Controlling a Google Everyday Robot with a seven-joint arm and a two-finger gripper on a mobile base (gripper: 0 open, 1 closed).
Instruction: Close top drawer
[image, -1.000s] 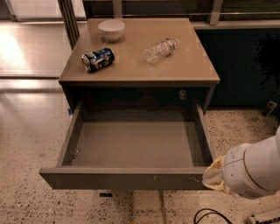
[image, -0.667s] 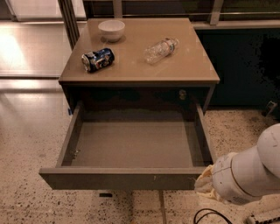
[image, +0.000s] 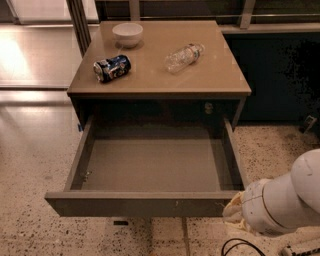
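The top drawer is pulled far out of the brown cabinet. Its flat dark front panel faces me, with small white scratches right of centre, and its plain grey inside holds nothing. My white arm comes in from the lower right. My gripper is at the arm's tip, right at the front right corner of the drawer's panel, mostly hidden by the wrist.
On the cabinet top are a white bowl, a crushed can and a plastic bottle lying on its side. A black cable lies on the speckled floor below my arm. A dark unit stands at the right.
My arm has moved a little down, keeping the gripper close to the drawer's front right corner. The drawer has not moved.
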